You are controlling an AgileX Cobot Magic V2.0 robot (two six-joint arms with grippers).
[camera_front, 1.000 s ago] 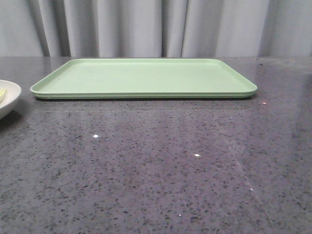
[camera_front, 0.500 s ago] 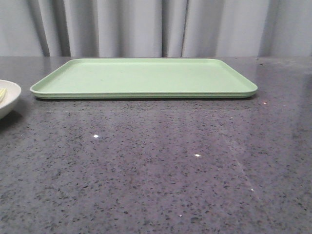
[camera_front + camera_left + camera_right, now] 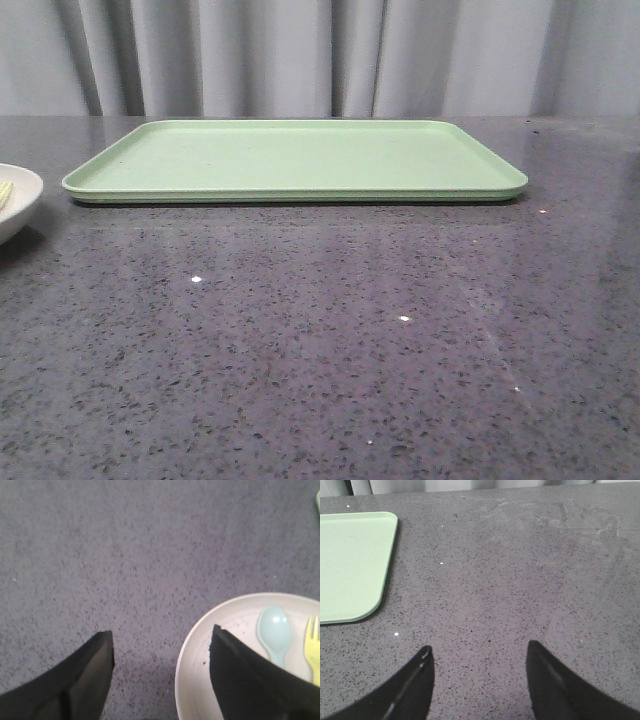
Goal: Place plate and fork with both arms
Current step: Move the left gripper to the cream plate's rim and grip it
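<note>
So far I saw nothing shift on the tabletop (image 3: 320,350): the cream round plastic plate (image 3: 200,680), carrying the small yellow plastic fork (image 3: 313,650), sat at its left edge, off the pale-green rectangular tray (image 3: 300,160). The left gripper (image 3: 162,652) hung over the plate's rim and the right gripper (image 3: 479,667) over bare stone, both with jaws apart, so I judged the task not yet begun.

No readable text, labels, brands or numbers anywhere; tray (image 3: 300,155), plate (image 3: 210,645), fork (image 3: 313,647) seemingly unmarked.

The wide, shallow, cream-white round plastic plate (image 3: 14,199) at the table's left edge sits in the same place as before, showing just as much.
</note>
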